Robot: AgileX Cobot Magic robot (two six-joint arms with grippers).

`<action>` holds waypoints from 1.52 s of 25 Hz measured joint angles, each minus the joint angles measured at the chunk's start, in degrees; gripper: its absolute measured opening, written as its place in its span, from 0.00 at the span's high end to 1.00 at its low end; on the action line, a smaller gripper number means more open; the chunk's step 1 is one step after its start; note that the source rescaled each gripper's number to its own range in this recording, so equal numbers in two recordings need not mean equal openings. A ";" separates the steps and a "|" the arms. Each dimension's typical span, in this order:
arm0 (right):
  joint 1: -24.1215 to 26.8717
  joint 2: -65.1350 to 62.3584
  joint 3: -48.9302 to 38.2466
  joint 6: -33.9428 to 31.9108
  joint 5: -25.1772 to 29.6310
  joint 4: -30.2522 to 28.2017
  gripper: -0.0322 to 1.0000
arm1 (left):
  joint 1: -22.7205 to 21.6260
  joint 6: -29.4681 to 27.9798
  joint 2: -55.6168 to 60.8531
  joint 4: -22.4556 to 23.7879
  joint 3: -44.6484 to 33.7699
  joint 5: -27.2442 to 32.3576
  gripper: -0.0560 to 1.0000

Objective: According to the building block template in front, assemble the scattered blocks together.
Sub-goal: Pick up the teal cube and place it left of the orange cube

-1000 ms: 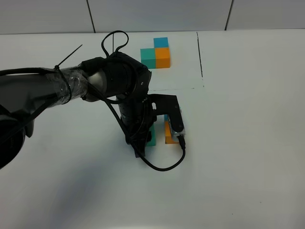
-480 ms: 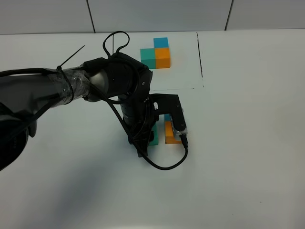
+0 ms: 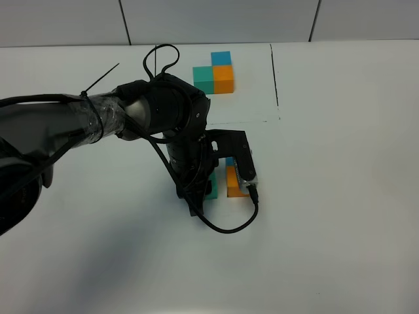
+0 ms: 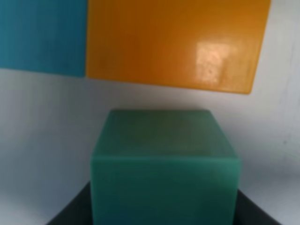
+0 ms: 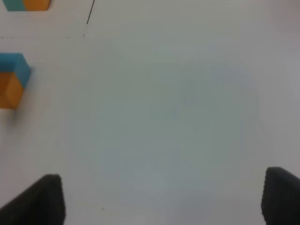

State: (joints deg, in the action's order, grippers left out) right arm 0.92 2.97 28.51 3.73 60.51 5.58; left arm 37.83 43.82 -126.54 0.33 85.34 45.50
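Mid-table, the left gripper (image 3: 211, 186) was clamped on the matte teal cube (image 4: 164, 164), just beside the glossy orange cube (image 4: 173, 42) and blue cube (image 4: 42, 35). Farther back sat the outlined template (image 3: 215, 72). Right gripper (image 5: 164, 201) jaws stood apart, empty.

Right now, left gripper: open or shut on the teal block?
Shut on the teal block. In the left wrist view it fills the space between the left gripper's dark fingers, just short of the orange block.

My left arm (image 3: 157, 124) covers mid-frame, over teal (image 3: 211, 186) and orange (image 3: 234, 183) cubes; template (image 3: 216, 73) sits top centre.
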 joint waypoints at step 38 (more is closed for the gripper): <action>0.00 0.00 0.00 0.00 0.00 0.00 0.27 | 0.00 4.64 -0.30 -4.13 0.00 -3.61 0.94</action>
State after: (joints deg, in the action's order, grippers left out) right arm 0.92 2.97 28.51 3.73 60.51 5.58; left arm 37.83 48.46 -126.85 -3.80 85.34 41.88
